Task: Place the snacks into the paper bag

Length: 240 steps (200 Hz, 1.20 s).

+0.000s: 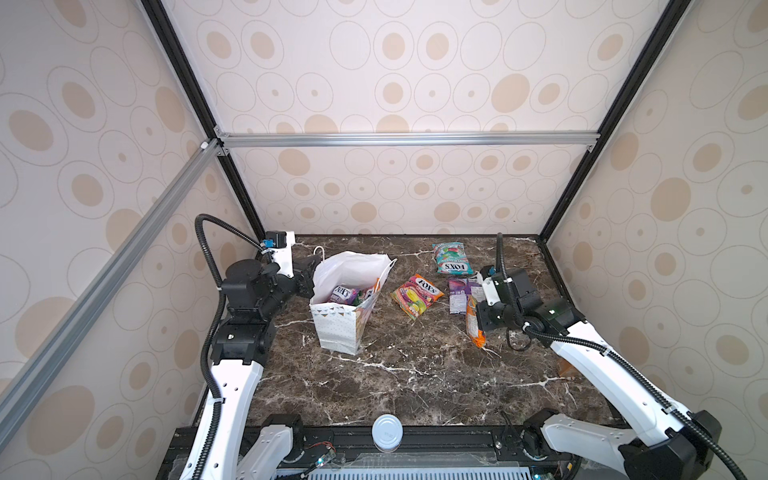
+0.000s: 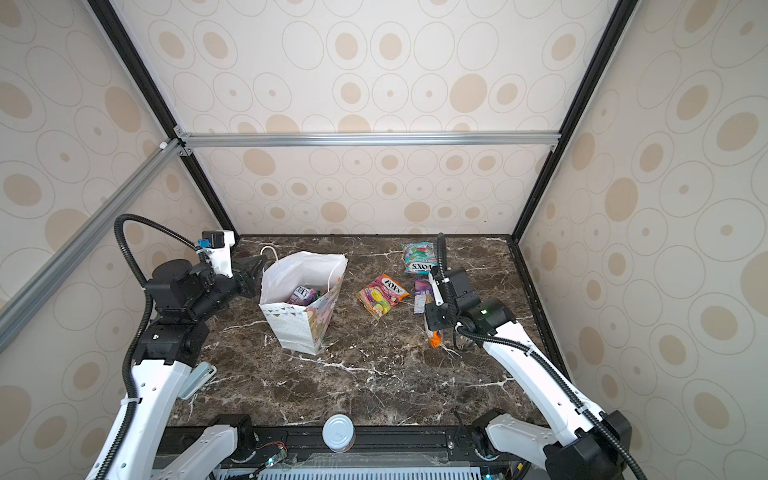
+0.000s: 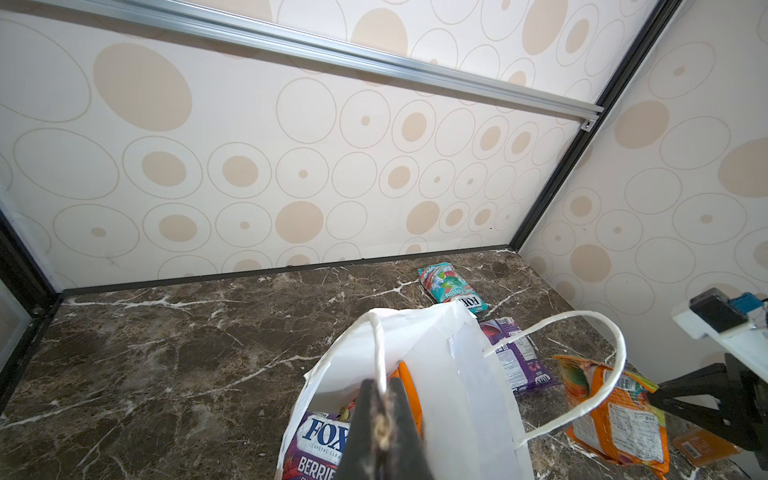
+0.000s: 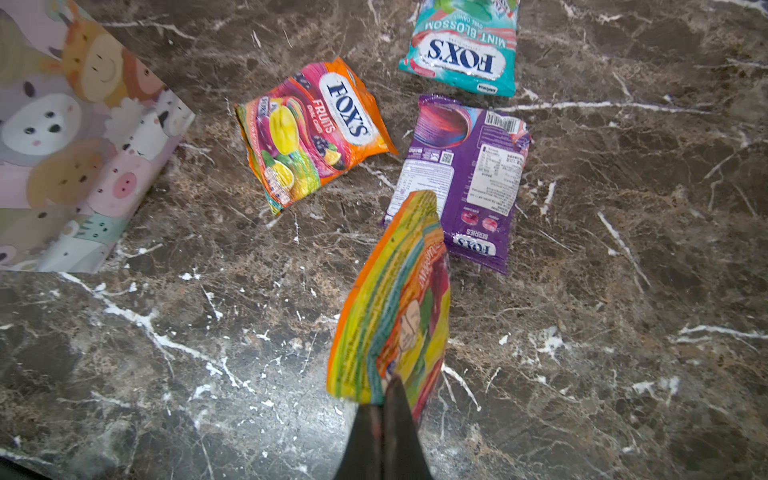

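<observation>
Left claw (image 3: 379, 388): clenched on the cord (image 3: 376, 345) of paper bag (image 3: 453, 374).
Right claw (image 4: 388, 388): grasps orange packet (image 4: 395, 299) edge.
Risk: packet beyond claw may slip; grip is thin.

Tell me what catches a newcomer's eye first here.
The white paper bag stands open left of centre on the marble table, its cord handle pinched in the shut left tool, packets already inside. At right, the shut right tool grips an orange packet by one end; a teal packet, a purple packet and a pink-orange packet lie flat nearby.
</observation>
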{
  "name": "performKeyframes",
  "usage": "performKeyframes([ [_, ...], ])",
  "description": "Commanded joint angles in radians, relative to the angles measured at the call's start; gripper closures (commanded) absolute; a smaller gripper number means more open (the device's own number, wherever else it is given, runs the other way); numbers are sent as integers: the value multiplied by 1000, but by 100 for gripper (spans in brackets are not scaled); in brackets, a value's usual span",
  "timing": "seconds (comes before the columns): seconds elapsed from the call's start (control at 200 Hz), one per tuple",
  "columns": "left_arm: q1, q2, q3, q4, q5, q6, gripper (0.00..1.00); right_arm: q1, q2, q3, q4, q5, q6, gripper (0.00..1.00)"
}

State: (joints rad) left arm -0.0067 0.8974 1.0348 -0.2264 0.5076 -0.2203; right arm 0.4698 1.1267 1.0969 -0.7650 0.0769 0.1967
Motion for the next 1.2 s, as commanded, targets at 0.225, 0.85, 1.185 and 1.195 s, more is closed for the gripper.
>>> performKeyframes([
  [0.225,4,-19,35,27,19,14,100,9,-56,124,69,-109,-19,100],
  [0.85,3,-26,38,26,16,15,100,116,3,386,24,-114,-55,100],
  [1.185,4,-29,38,26,19,12,100,201,84,559,19,-91,-65,100],
  [1.195,3,-29,37,27,19,13,100,205,86,562,19,-88,-67,100],
])
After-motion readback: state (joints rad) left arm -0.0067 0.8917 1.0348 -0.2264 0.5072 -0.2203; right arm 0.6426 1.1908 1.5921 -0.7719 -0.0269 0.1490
